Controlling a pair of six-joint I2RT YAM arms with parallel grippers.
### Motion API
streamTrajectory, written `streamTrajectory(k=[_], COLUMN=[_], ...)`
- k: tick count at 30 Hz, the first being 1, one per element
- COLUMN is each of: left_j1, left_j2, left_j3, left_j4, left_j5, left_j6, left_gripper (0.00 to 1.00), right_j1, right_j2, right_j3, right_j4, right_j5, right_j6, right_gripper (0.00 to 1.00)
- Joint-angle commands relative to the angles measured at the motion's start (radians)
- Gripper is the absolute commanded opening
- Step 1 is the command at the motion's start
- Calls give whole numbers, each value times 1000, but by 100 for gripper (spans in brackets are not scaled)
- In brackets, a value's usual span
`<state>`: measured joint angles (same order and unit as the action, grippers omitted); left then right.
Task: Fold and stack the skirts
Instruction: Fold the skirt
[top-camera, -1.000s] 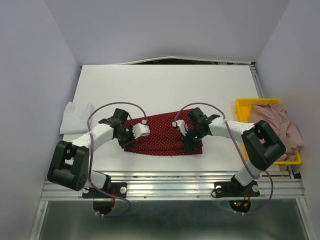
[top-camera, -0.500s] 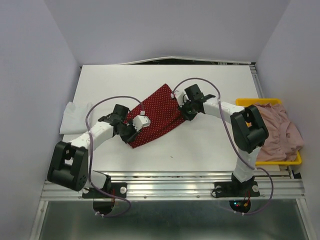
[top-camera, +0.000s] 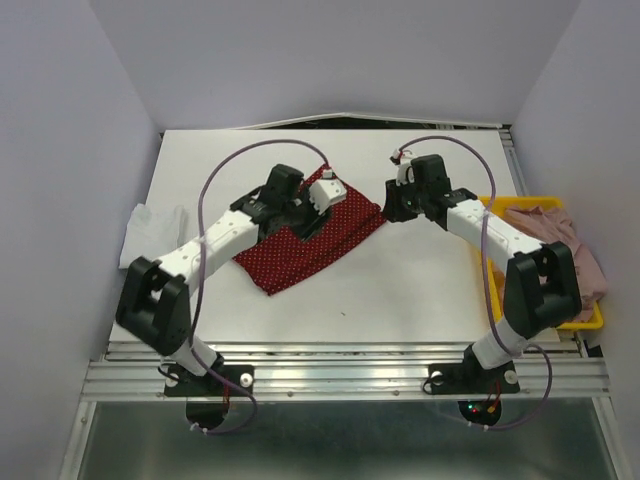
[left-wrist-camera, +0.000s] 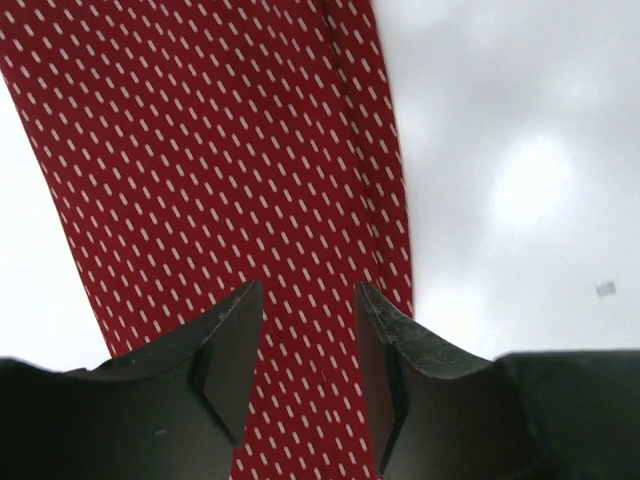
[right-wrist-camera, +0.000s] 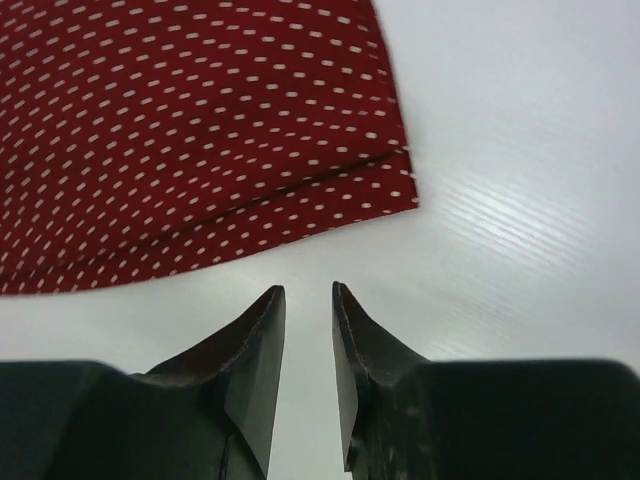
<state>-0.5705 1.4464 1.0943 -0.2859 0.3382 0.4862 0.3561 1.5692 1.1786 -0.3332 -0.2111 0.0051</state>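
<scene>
The dark red polka-dot skirt (top-camera: 300, 250) lies folded in a slanted band on the white table (top-camera: 420, 290). My left gripper (top-camera: 312, 212) hovers over its far half, jaws open. In the left wrist view the dotted skirt (left-wrist-camera: 200, 150) fills the space under the left gripper (left-wrist-camera: 308, 300), with nothing between the fingers. My right gripper (top-camera: 393, 208) sits just off the skirt's right corner. In the right wrist view the right gripper (right-wrist-camera: 308, 292) stands slightly open over bare table, and the skirt's corner (right-wrist-camera: 180, 120) lies ahead of it. The pink skirt (top-camera: 555, 245) is heaped in the tray.
A yellow tray (top-camera: 487, 206) stands at the table's right edge. A white cloth (top-camera: 150, 232) lies at the left edge. Purple walls close in on both sides and at the back.
The right gripper swung the skirt's right end toward the far side while the left gripper held its end in place. Both have since opened and let go. The right gripper has drawn off to the right of the cloth.
</scene>
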Motion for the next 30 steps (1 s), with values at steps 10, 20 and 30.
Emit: streamTrajectory(k=[10,20,30], left_j1=[-62,-71,-78], left_j2=[564,739,822], left_j3=[614,734,782], left_j4=[70,113,136], left_j5=[25,28,15], left_j6=[-156,-210,-238], left_gripper=[50,52,56], right_j1=[-86,-104,-114], right_j2=[199,327,376], right_j3=[-128,-177,-194], right_j4=[362,459,485], right_j5=[13,30,-27], right_j6=[544,608,645], right_gripper=[35,34,42])
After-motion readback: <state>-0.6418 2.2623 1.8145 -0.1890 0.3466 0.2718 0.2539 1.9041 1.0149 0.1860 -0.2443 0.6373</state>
